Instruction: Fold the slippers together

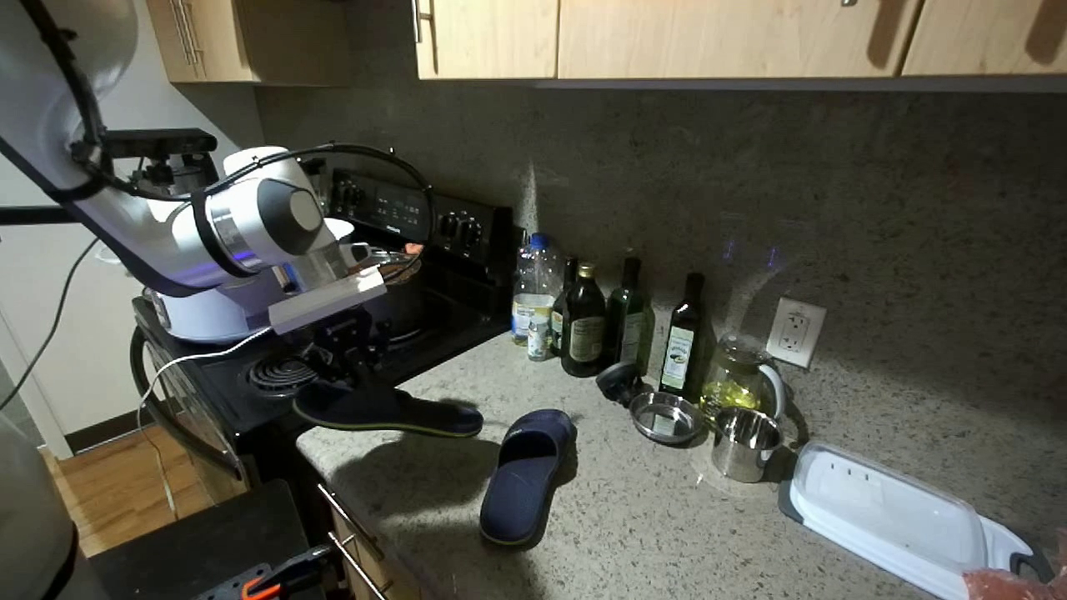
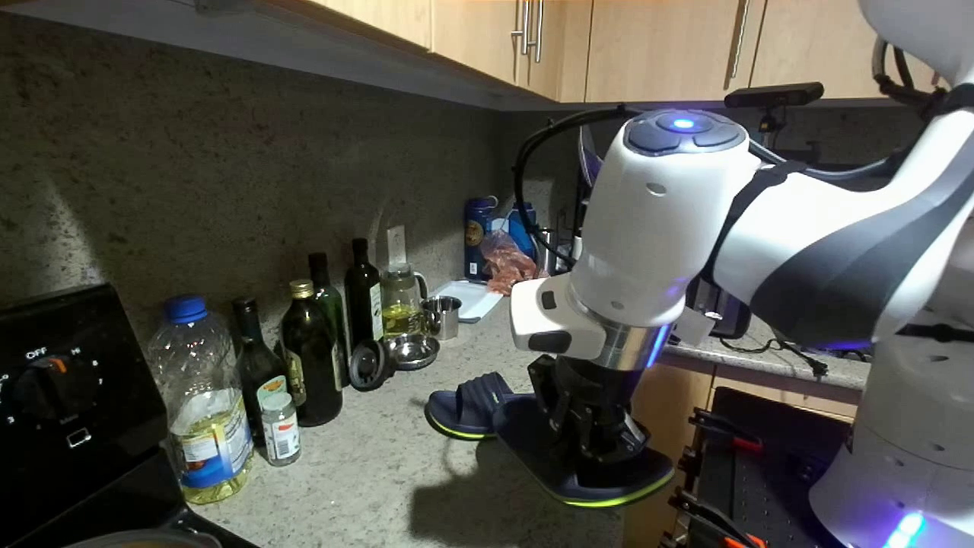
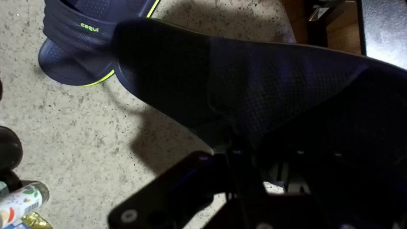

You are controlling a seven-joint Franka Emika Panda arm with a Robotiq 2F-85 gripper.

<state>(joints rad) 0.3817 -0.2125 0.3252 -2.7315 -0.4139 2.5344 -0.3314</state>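
One dark navy slipper with a lime sole edge (image 1: 532, 475) lies sole-down on the counter, strap up. It shows in both exterior views (image 2: 456, 413) and at the top left of the wrist view (image 3: 79, 41). My gripper (image 2: 586, 449) is shut on the other navy slipper (image 2: 525, 434) and holds it above the counter, roughly level, with a shadow below it. In the wrist view, this held slipper (image 3: 273, 73) crosses the frame in deep shade, and the fingers (image 3: 243, 152) meet it near the strap's side. The exact contact is too dark to see.
Bottles (image 1: 585, 325) stand along the backsplash with a small shaker jar (image 2: 280, 428). A steel bowl (image 1: 664, 419), steel cup (image 1: 744, 446), oil pitcher (image 1: 742, 375) and white lidded tray (image 1: 892, 517) continue along the wall. The black stove (image 1: 450, 304) adjoins the counter (image 1: 650, 533).
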